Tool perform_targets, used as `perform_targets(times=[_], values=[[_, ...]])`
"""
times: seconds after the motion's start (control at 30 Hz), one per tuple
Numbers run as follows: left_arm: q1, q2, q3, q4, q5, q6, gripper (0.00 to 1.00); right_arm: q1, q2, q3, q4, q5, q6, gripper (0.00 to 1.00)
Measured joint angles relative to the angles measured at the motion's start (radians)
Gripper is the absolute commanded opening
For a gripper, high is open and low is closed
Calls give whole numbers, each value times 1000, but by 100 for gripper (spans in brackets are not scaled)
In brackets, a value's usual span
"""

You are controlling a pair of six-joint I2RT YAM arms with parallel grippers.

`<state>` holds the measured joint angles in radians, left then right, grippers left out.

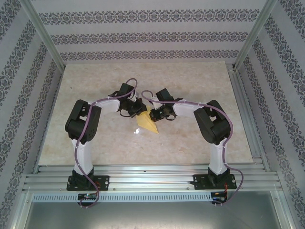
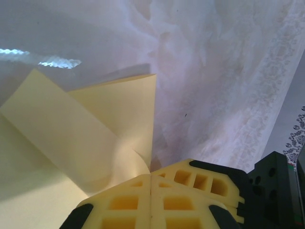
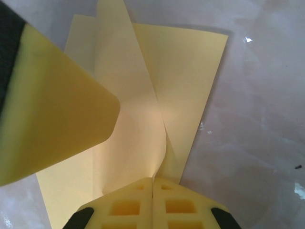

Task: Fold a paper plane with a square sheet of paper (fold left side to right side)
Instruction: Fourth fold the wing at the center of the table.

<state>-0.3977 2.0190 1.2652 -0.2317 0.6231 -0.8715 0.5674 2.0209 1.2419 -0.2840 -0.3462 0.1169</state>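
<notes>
**Two pincers, one sheet, mid-worktop**

Left pincer [image 2: 151, 177]: jaws closed, yellow tips pinching a raised curl of the square sheet of paper [image 2: 95, 129]. Right pincer [image 3: 153, 182]: also closed, nipping that sheet where a fold lifts.

Two arms, elbows out to the sides, forearms angled inward, wrists nearly meeting.

One sheet: mustard-yellow, unmarked, partly folded, layers overlapping, one flap standing off the worktop [image 1: 95, 143]. It lies midway between the left and right edges, slightly nearer the near edge.
</notes>
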Motion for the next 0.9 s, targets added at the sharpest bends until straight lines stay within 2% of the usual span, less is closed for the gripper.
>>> perform_targets(times=[0.27,0.9], values=[[-23,61,42,-10,-7,5,0,0,1,3,-5,0,0,0],[-24,65,42,-69,-56,61,0,2,13,21,-12,-1,-1,0]])
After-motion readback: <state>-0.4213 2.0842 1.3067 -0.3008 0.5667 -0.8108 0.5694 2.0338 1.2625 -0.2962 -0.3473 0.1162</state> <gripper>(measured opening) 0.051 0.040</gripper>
